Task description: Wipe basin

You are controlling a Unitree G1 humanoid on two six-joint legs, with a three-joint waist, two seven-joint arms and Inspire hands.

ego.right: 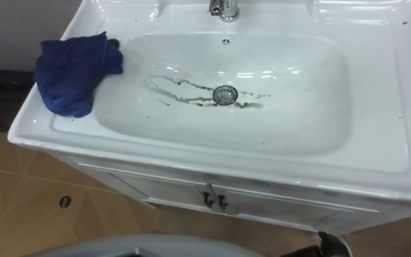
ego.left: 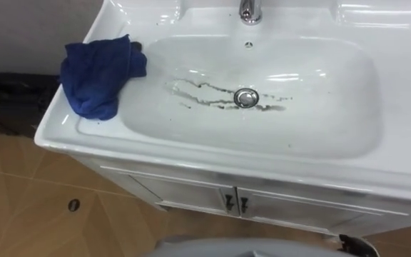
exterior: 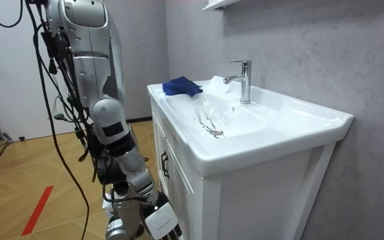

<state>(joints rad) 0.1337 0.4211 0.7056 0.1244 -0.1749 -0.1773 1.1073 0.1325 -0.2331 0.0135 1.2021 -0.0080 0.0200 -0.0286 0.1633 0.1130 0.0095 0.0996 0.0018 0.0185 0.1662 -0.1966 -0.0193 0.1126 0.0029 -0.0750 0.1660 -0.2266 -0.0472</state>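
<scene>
Though not yet wiped, shows plainly what needs doing: dark streaks (ego.left: 262, 107) across the bowl of the white basin (ego.left: 334, 135), running from left of the drain (ego.left: 245, 98) to just past it on the right. Bunched on the basin's left ledge, one fold hanging over the bowl's edge, well apart from the streaks: blue cloth (ego.left: 98, 75). Hanging low beside the cabinet (exterior: 259, 200) in the room view, well apart from the cloth: right hand (exterior: 160, 221), open. Standing close before the cabinet doors, facing the basin.

Judged as the opening step, fetching the cloth, with no wiping begun. Calls next for a reach up to the left ledge, a grasp gathering the bunched folds, then firm strokes across the streaks toward the drain.

Surface: glossy white ceramic, probably slick under the cloth; tap (ego.left: 249, 11) centred at the back rim. Below: white cabinet with two doors and dark handles. Room: grey textured wall (exterior: 299, 40) behind, small white shelf (exterior: 219, 5) above the tap, wood-patterned floor (ego.left: 20, 214) with a red strip (exterior: 39, 210) at the room view's left.
</scene>
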